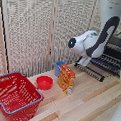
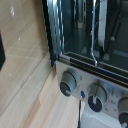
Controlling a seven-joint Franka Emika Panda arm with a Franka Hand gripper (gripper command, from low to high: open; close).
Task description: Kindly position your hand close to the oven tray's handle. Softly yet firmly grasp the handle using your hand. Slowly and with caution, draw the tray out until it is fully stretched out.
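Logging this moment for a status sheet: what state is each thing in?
oven tray: inside the oven.
oven: open.
end effector: at the tray's front edge; open or shut unclear.
red basket: upright.
red bowl: upright.
orange box: standing.

The exterior view looks down across the wooden table from its front, facing a slatted screen, with the oven at its right edge. The wrist view sits close against that oven's glass front and knobs; both views share it
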